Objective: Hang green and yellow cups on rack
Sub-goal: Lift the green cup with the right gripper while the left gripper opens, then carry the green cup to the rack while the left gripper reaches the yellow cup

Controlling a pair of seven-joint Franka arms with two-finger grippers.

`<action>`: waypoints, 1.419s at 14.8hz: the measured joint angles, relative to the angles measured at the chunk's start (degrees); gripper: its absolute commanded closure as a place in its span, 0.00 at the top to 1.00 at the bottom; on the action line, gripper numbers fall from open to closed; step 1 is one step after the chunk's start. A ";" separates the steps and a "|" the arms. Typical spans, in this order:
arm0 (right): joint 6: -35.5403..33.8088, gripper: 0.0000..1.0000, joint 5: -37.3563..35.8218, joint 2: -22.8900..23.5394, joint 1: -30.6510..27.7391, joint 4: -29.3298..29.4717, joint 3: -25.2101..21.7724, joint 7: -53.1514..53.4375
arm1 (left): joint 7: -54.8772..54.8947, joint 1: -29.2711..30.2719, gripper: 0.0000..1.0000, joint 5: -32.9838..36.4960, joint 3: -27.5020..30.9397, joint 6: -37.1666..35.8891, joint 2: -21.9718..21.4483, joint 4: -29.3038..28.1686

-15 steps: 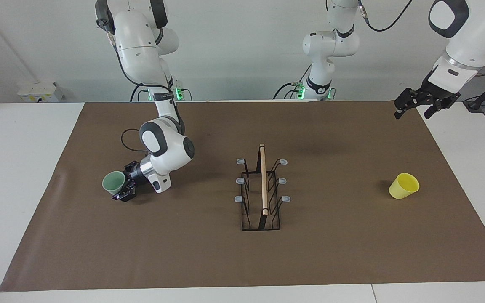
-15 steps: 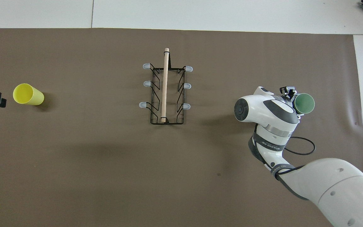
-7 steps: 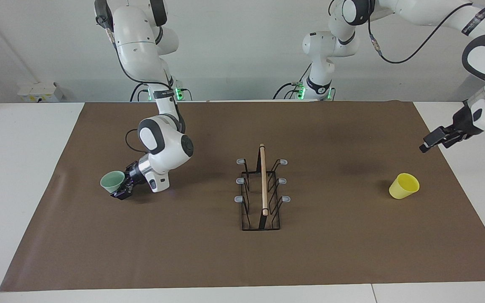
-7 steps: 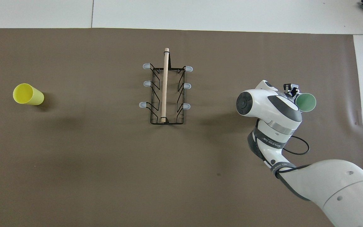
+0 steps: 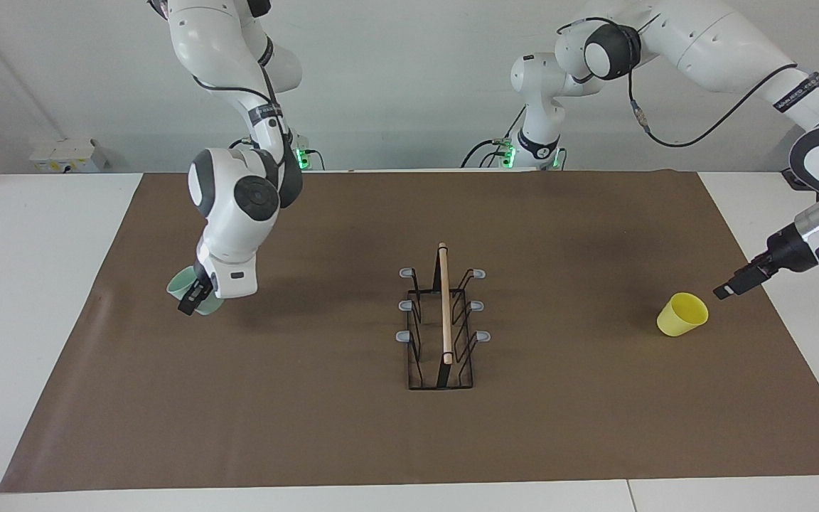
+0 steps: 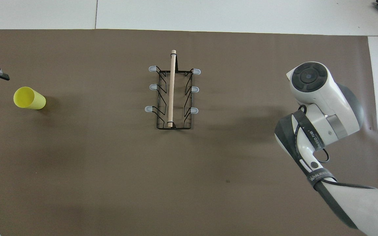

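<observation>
Right gripper (image 5: 193, 299) clamped on green cup (image 5: 180, 286), lifted above the brown mat (image 5: 352, 434) toward the right arm's end. Left gripper (image 5: 731, 286) spread apart just beside yellow cup (image 5: 682, 314). Rack (image 5: 442, 323) mid-table

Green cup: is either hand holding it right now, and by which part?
Yes: the right hand is shut on the green cup, gripping its side wall, lifted off the mat. The left hand holds nothing, open beside the yellow cup.

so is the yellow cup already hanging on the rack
No, the yellow cup lies on the brown mat toward the left arm's end, well apart from the rack.
</observation>
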 measured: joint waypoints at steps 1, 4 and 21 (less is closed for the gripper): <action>0.00 0.00 3.99 -0.95 -0.26 0.00 0.01 -0.71 | -3.12 0.33 1.00 -1.88 0.14 1.46 1.36 -0.02; 2.00 0.00 15.14 -2.30 -1.49 0.01 0.02 -1.60 | -11.91 1.58 1.00 -7.64 0.58 5.07 5.47 -0.18; 22.66 0.00 95.28 -10.57 -1.32 -6.88 0.54 -22.98 | -34.39 4.04 1.00 -28.67 4.20 10.86 7.01 -14.86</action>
